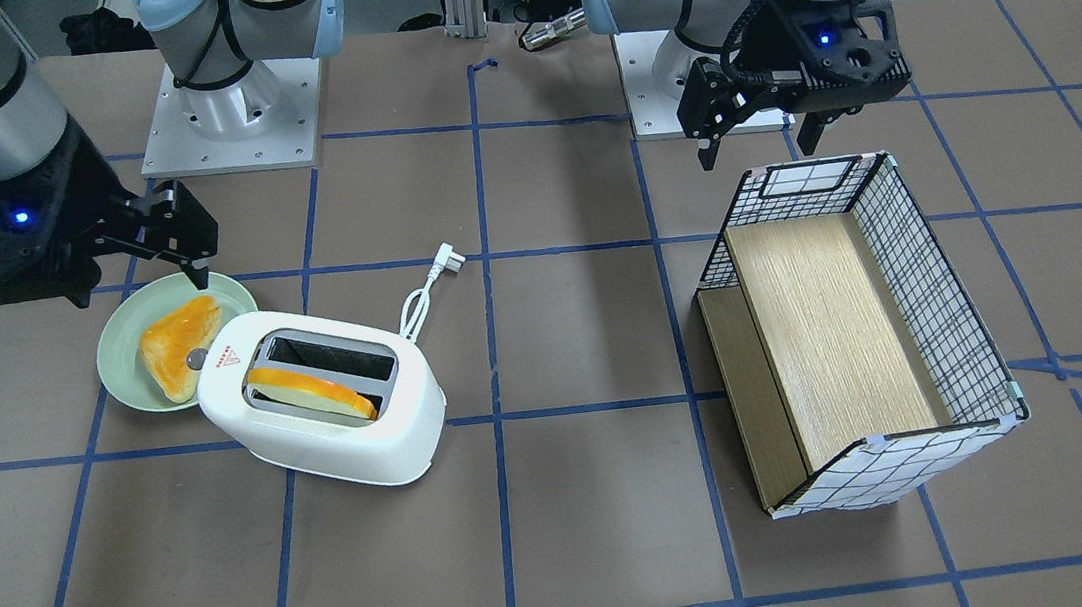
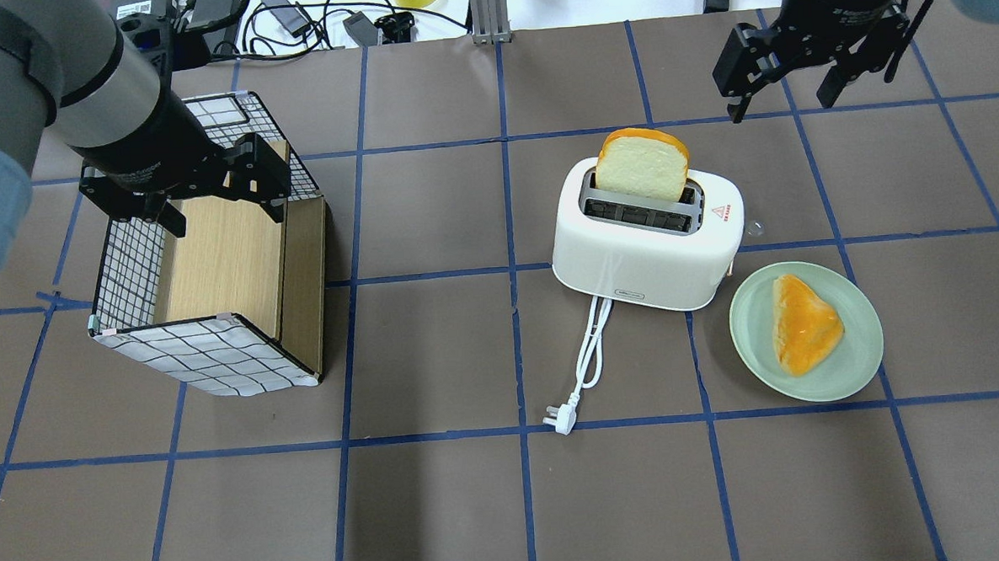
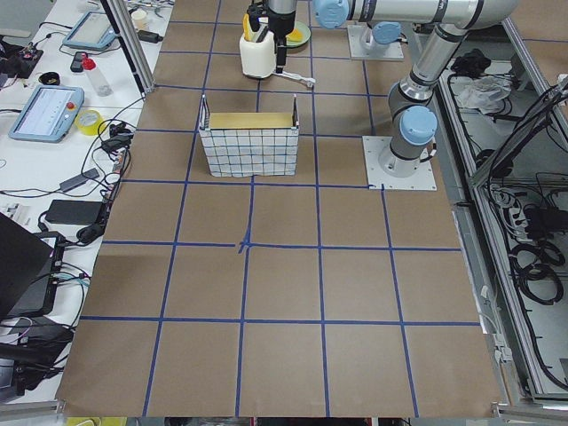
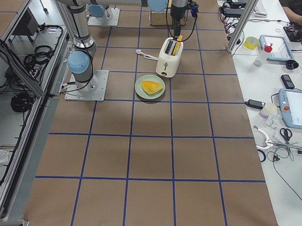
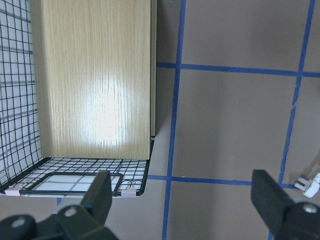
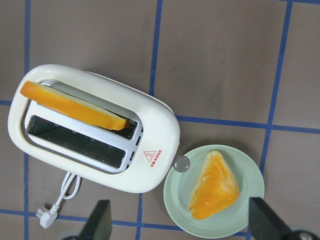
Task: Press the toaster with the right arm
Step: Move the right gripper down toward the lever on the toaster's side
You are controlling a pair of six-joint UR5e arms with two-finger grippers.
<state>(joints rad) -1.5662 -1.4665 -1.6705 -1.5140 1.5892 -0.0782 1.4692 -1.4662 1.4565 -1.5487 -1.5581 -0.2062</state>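
Note:
The white two-slot toaster (image 2: 646,249) stands on the table, right of centre, with a bread slice (image 2: 639,165) upright in its far slot. It also shows in the front view (image 1: 334,436) and the right wrist view (image 6: 150,125). Its round grey button (image 6: 181,163) sits on the end facing the plate. My right gripper (image 2: 778,104) hovers open and empty, high above the table beyond the toaster's button end; it also shows in the front view (image 1: 135,271). My left gripper (image 2: 225,216) is open and empty above the basket.
A green plate (image 2: 857,366) with a bread slice (image 2: 801,322) lies beside the toaster's button end. The toaster's white cord and plug (image 2: 560,419) trail toward the robot. A wire-and-wood basket (image 2: 208,361) stands at the left.

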